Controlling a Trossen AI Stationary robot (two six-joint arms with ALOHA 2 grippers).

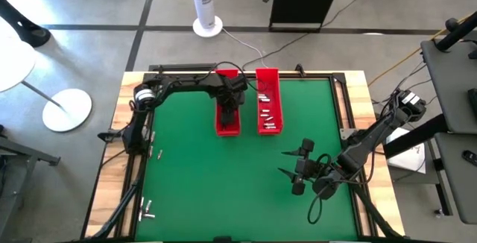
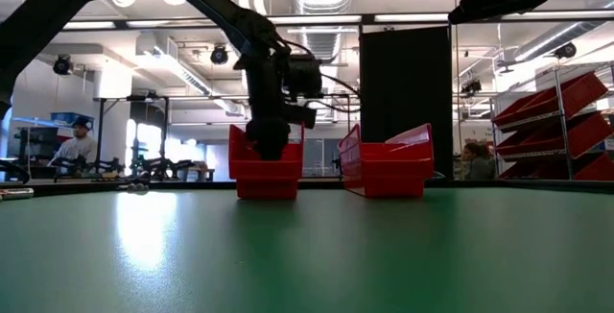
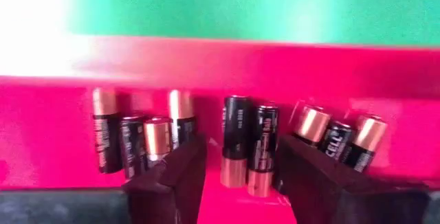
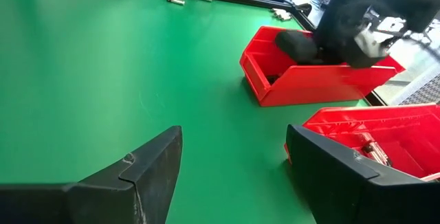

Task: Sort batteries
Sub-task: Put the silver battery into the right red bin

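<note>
Two long red trays stand side by side at the table's far middle: the left tray (image 1: 229, 129) and the right tray (image 1: 276, 79). My left gripper (image 3: 237, 162) points down into the left tray and is open. Several black-and-copper batteries (image 3: 235, 140) lie on that tray's floor, two of them in line with the gap between the fingers, apart from both. Small silvery batteries (image 1: 268, 109) lie in the right tray. My right gripper (image 1: 286, 162) hangs open over the green mat at the near right, holding nothing.
Loose batteries lie along the table's left frame (image 1: 158, 153) and near its front left corner (image 1: 147, 212). Open green mat (image 1: 216, 183) stretches between the trays and the near edge. A white fan stands beyond the far edge (image 1: 206, 4).
</note>
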